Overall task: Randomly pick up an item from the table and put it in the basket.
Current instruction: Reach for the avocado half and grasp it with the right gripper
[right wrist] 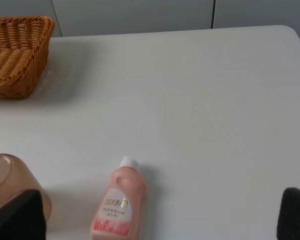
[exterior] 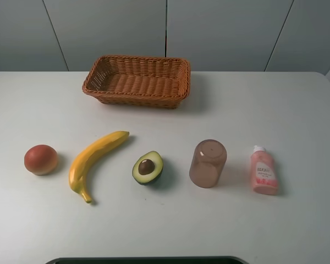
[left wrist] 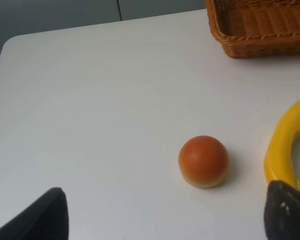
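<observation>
The halved avocado [exterior: 148, 168] lies cut face up on the white table [exterior: 275, 110], near the front middle, with its brown pit showing. The wicker basket [exterior: 133, 100] stands empty at the back middle; it also shows in the left wrist view [left wrist: 260, 35] and the right wrist view [right wrist: 15, 60]. Neither arm shows in the exterior view. My left gripper [left wrist: 165, 220] is open and empty, above the front left of the table. My right gripper [right wrist: 157, 220] is open and empty, above the front right. The avocado is out of both wrist views.
A round red-orange fruit [exterior: 41, 159] and a yellow banana [exterior: 93, 162] lie left of the avocado. A brown translucent cup [exterior: 208, 163] and a pink bottle [exterior: 263, 171] lie to its right. A dark edge [exterior: 148, 260] runs along the table's front.
</observation>
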Motion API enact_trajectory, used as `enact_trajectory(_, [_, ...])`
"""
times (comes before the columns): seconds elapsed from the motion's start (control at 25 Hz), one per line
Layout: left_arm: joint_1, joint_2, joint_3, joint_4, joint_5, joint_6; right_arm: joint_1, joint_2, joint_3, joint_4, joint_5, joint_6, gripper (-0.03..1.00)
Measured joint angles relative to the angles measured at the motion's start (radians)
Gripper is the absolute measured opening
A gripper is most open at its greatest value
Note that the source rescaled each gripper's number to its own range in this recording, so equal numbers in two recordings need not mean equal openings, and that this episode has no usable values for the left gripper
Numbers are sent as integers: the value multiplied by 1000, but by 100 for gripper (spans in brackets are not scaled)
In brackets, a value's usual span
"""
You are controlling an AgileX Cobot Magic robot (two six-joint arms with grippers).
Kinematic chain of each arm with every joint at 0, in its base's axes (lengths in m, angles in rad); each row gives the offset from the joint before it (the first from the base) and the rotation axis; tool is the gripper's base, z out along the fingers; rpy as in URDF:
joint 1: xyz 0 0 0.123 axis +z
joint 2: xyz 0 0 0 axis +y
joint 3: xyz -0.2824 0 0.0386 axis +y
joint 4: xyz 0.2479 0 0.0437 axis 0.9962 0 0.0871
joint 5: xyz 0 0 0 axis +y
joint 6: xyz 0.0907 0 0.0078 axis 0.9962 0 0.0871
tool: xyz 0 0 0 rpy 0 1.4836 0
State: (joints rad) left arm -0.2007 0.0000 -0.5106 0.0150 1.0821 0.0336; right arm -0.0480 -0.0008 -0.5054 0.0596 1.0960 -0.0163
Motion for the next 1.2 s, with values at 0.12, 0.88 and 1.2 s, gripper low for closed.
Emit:
enact_trajectory(0.12, [0, 0, 0, 0, 0, 0, 0, 0, 0, 0, 0, 0, 100])
enact_trajectory(0.88, [0, 0, 0, 0, 0, 0, 0, 0, 0, 0, 0, 0, 100])
enact_trajectory(1.2, [0, 0, 0, 0, 0, 0, 0, 0, 0, 0, 0, 0, 100])
